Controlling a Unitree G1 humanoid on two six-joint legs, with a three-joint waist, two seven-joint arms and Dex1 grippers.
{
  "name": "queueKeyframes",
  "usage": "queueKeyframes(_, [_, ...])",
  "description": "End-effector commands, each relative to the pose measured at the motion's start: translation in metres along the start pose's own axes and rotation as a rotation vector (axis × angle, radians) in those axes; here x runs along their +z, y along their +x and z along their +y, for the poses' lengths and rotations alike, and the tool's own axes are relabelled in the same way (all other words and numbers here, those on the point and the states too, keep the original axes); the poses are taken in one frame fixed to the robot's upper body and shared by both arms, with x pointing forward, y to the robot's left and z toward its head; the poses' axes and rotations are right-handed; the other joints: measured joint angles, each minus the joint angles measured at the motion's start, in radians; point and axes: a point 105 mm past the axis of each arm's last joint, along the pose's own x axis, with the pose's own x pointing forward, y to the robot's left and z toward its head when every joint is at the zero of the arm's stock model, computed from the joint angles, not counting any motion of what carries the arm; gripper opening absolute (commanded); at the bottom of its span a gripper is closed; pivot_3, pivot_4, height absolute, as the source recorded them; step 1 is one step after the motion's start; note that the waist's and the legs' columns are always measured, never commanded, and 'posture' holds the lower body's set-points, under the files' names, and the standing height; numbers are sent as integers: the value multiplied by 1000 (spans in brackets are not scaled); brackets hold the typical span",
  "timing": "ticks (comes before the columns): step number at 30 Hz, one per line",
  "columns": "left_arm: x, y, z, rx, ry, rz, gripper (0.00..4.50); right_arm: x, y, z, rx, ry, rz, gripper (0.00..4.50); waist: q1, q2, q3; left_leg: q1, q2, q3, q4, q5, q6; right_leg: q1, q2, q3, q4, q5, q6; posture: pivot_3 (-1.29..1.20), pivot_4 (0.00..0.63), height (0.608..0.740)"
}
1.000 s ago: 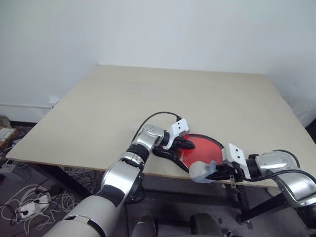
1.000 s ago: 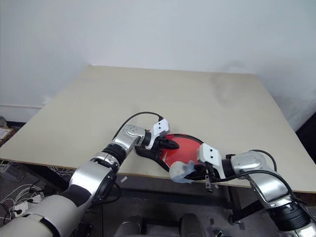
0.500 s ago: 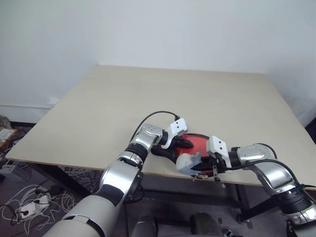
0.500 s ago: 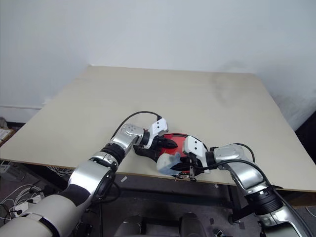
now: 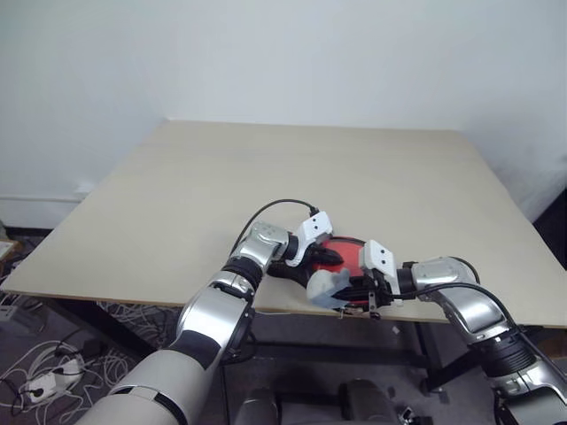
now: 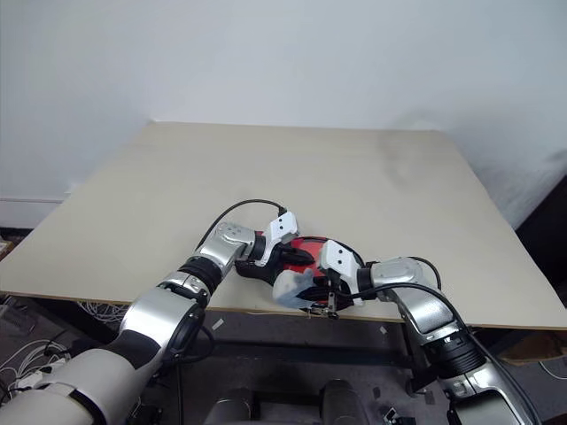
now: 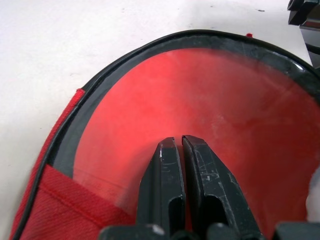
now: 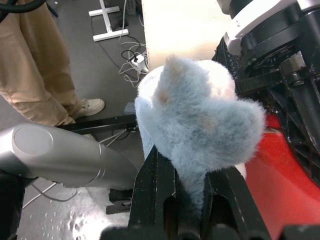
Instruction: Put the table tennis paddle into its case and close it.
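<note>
1 case (image 7: 210, 125), 1 fluffy blue-grey charm (image 8: 200, 120), 1 table (image 5: 266, 177), 2 grippers, 1 person (image 8: 35, 65).

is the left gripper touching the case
Touching. In the left wrist view the left gripper, fingers shut, presses its tips onto the clear red face of the case, with no gap showing between them.

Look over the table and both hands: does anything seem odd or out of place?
Yes. The right hand is shut on a fluffy pale blue tuft, apparently a zipper pull, an odd fitting for a paddle case. The case also lies right at the table's near edge, under the shut left hand.
</note>
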Motion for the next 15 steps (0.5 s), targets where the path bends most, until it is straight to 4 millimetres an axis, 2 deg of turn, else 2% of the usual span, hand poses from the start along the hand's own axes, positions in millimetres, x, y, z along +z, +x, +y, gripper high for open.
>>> queueKeyframes(1, [7,3,-1,-9,7,-14,149,11,14,-5,-3,-42,-24,99,-15,6,-4,-3,5,0,-3,0,0,5,1,-5,-13,11,1,0,0,740])
queueKeyframes(2, [8,2,0,-6,5,-16,149,12,16,-6,-5,-44,-25,99,-17,10,-7,-12,12,-2,-9,0,0,13,5,-12,-43,45,-1,0,0,740])
queueKeyframes(3, [8,1,1,-2,3,-18,149,12,17,-7,-9,-47,-26,99,-9,-12,-18,-25,27,5,-15,0,0,13,7,-17,-41,59,-8,0,0,740])
queueKeyframes(4, [8,0,2,1,2,-18,149,12,18,-8,-13,-50,-28,99,1,-19,-18,-35,26,30,-18,0,0,-11,-2,-21,46,21,-25,0,0,740])
queueKeyframes(5, [7,-1,3,6,1,-17,149,13,20,-10,-20,-52,-31,99,9,-26,-16,-31,20,42,-21,0,0,-22,-1,-2,91,-32,-19,0,0,740])
queueKeyframes(6, [7,-3,4,10,0,-16,149,13,20,-11,-24,-54,-33,99,18,-25,-15,-19,6,43,-22,0,0,-31,-4,7,104,-50,-23,0,0,740])
queueKeyframes(7, [6,-4,5,13,-2,-13,149,13,21,-12,-26,-55,-35,99,22,-22,-14,-10,6,41,-28,0,1,-32,-2,6,103,-51,-25,0,0,740])
queueKeyframes(9, [4,-7,6,17,-4,-9,149,13,22,-13,-26,-58,-36,99,19,-18,-11,-2,8,35,-25,-2,3,-33,-5,-7,102,-50,-27,0,0,740])
queueKeyframes(10, [4,-8,6,19,-5,-8,149,13,22,-13,-26,-59,-37,99,14,-11,-12,0,10,34,-12,-6,10,-33,-14,-21,100,-49,-27,0,0,740])
queueKeyframes(11, [4,-9,7,22,-6,-7,149,13,22,-13,-26,-60,-37,99,10,-3,-12,-1,11,31,2,-11,18,-28,-27,-45,95,-47,-29,0,0,740])
queueKeyframes(12, [4,-11,9,29,-9,-6,149,13,22,-13,-27,-61,-37,99,-18,33,-16,-3,12,27,9,-14,23,-24,-35,-62,87,-43,-28,0,0,740])
queueKeyframes(13, [4,-13,10,33,-11,-6,149,13,21,-13,-27,-62,-37,99,-18,43,-24,-28,31,2,17,-13,21,7,-19,-104,6,24,-25,0,0,740])
queueKeyframes(14, [4,-14,11,36,-13,-6,149,13,21,-13,-28,-62,-37,99,2,23,-26,-53,46,7,10,-14,20,13,-18,-123,39,41,-32,0,0,740])
queueKeyframes(15, [4,-15,11,38,-13,-5,149,13,21,-14,-28,-63,-37,99,11,7,-20,-72,44,38,4,-13,20,25,-15,-101,124,-81,-35,0,0,740])
